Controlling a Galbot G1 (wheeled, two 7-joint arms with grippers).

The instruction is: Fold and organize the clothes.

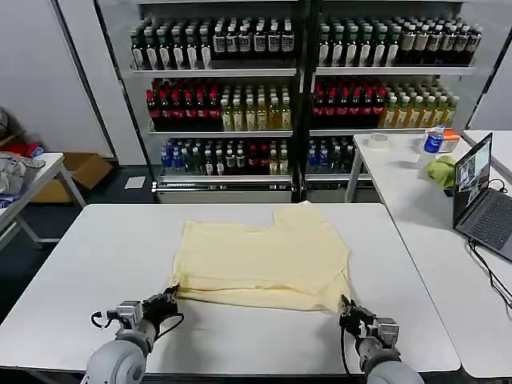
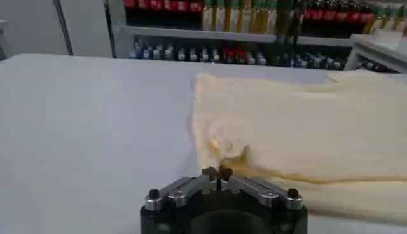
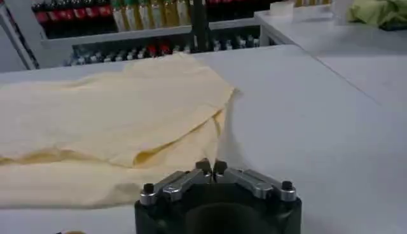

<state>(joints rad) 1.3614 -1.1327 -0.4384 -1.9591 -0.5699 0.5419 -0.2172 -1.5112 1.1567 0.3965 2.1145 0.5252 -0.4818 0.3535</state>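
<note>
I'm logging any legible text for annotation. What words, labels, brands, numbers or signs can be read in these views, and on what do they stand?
None can be read.
Bottles on the cooler shelves: labels too small to read.
Laptop on the side table: screen content too blurred to read.
Blue-capped bottle on the side table: label unreadable.
T-shirt, plain, no print visible; left gripper and right gripper at its near corners carry no visible markings.

**Even, bright light; soft wrist feeds**

I see flat, bright overhead light on the white table (image 1: 96,264), with no hard glare. The T-shirt (image 1: 264,260) casts only a thin, soft shadow along its near edge. My head feed is crisp. In both wrist feeds the bottle shelves (image 2: 254,25) behind sit out of focus, and the cloth looks slightly smeared.
</note>
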